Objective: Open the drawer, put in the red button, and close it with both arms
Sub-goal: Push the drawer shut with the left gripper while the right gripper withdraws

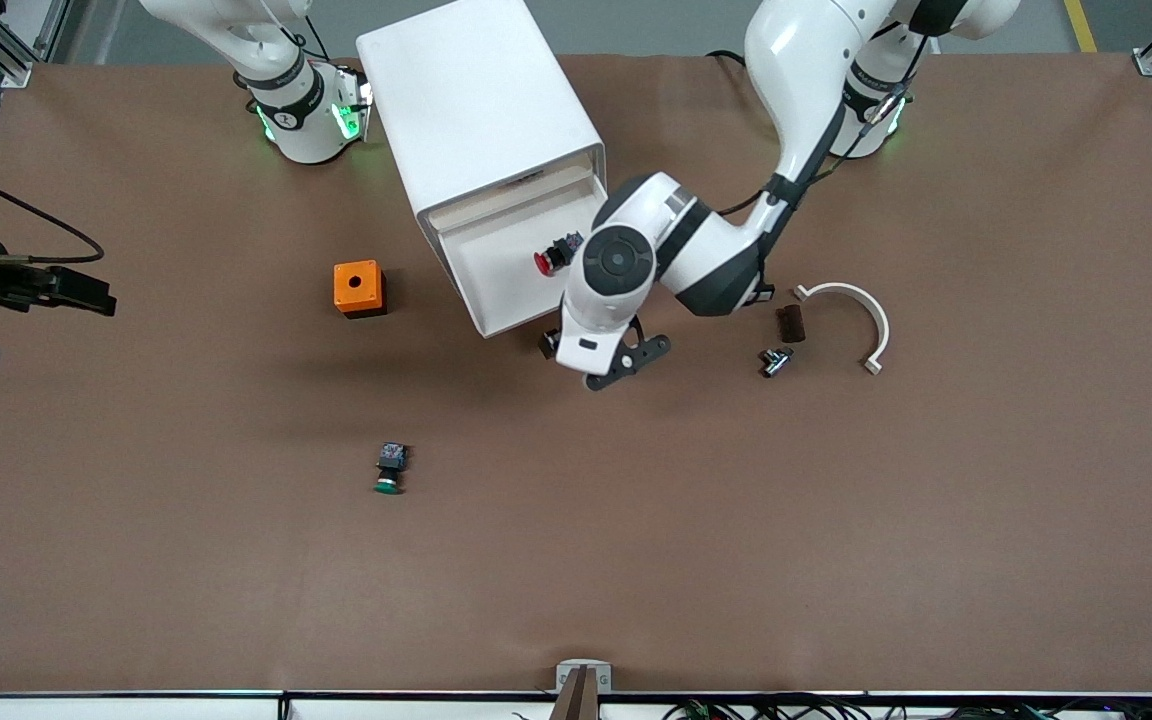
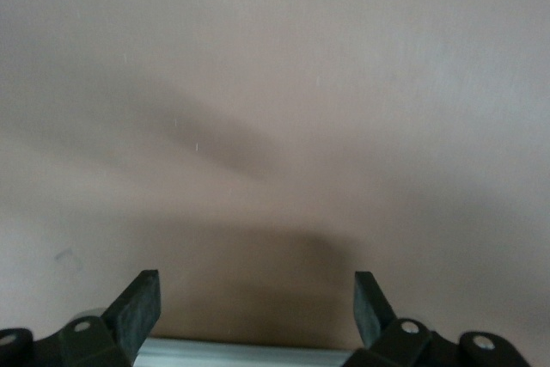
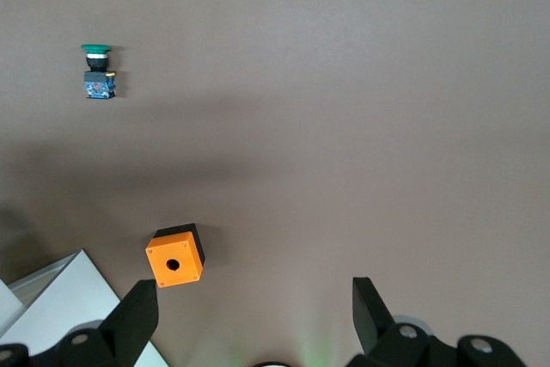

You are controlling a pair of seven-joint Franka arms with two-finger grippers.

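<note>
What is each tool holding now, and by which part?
Nothing. The left tool is open and empty; the right tool too. The red button lies in the drawer.

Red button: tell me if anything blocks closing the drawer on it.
Nothing visible does. The red-capped push-button switch lies inside the open drawer of the white box cabinet. The left end effector, open, hovers just in front of the drawer, over bare table.
</note>
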